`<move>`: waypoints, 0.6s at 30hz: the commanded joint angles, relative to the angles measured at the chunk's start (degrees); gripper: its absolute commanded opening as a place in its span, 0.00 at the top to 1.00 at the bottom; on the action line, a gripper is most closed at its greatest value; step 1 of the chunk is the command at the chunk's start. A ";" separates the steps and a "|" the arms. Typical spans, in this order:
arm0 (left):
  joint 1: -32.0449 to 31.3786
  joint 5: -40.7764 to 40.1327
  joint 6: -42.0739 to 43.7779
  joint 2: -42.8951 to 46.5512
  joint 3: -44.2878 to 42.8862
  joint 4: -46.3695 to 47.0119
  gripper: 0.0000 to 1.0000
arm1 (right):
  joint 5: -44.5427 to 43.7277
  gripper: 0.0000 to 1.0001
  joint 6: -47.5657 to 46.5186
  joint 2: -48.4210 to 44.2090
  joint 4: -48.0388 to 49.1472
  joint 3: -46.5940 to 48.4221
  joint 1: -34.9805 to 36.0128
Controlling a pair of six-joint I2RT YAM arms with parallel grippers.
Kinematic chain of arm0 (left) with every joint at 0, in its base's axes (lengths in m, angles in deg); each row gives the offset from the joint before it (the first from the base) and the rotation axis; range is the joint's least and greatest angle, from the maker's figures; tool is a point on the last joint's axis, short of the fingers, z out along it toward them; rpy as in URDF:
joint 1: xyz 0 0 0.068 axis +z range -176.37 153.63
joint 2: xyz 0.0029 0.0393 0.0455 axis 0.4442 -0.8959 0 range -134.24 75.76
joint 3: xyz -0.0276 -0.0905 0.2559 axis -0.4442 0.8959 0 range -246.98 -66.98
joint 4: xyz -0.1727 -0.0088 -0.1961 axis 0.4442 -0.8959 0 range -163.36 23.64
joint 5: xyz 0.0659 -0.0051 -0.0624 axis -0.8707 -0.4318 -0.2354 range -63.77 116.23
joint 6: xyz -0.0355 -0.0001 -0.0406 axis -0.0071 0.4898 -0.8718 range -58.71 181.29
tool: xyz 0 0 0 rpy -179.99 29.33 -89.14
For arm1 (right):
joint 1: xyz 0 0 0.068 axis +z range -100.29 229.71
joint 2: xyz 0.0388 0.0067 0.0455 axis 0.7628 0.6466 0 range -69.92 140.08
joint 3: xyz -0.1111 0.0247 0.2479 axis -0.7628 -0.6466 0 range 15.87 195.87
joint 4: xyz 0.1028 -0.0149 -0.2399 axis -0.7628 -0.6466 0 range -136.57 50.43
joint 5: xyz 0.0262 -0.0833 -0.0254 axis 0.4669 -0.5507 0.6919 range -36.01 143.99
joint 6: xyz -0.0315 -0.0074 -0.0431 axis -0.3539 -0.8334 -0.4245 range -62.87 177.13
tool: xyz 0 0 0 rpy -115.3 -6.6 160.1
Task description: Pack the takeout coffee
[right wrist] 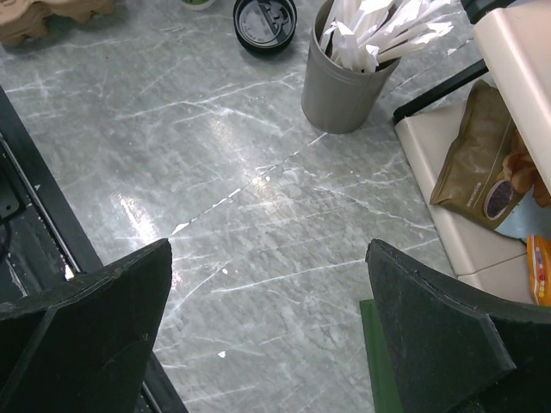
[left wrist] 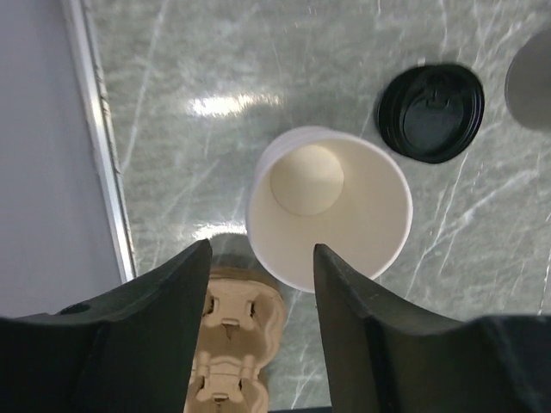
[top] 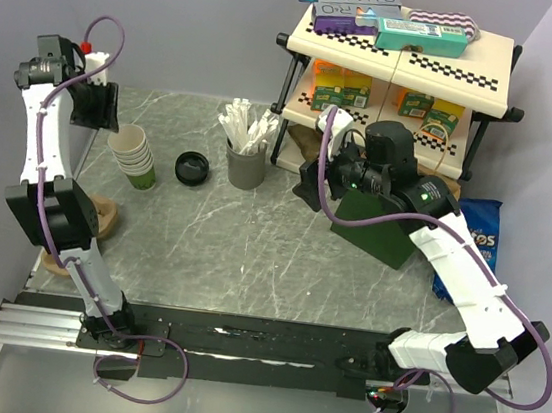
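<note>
A stack of lidless cream-white cups (top: pixel 132 152) stands at the left of the table, and a dark green cup (top: pixel 142 179) shows at its foot. The round black lid (top: pixel 192 168) lies apart on the marble, right of the stack. My left gripper (top: pixel 101 110) hangs high over the stack. In the left wrist view I look down into the top cream cup (left wrist: pixel 331 206), with the lid (left wrist: pixel 430 112) beyond it. The left gripper (left wrist: pixel 260 251) is open and holds nothing. My right gripper (top: pixel 312 176) (right wrist: pixel 268 249) hovers wide open over bare marble near the shelf.
A grey holder of white cutlery (top: pixel 245 162) (right wrist: pixel 344 82) stands right of the lid. A brown cardboard cup carrier (top: pixel 104 216) (left wrist: pixel 228 344) lies by the left arm. A dark green bag (top: pixel 379 229) sits under the right arm. A three-tier shelf (top: pixel 405 61) of snacks fills the back right.
</note>
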State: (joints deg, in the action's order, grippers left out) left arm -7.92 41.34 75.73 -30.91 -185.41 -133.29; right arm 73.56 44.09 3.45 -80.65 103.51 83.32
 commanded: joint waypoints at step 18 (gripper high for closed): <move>0.53 -0.26 -0.46 -4.33 -1.62 4.27 0.56 | 0.90 0.00 0.82 0.55 2.58 0.17 -0.38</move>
State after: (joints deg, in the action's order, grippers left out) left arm -7.89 41.28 75.58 -35.02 -183.90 -129.99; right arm 73.58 44.26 3.58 -80.63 103.51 83.21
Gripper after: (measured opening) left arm 0.444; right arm 0.997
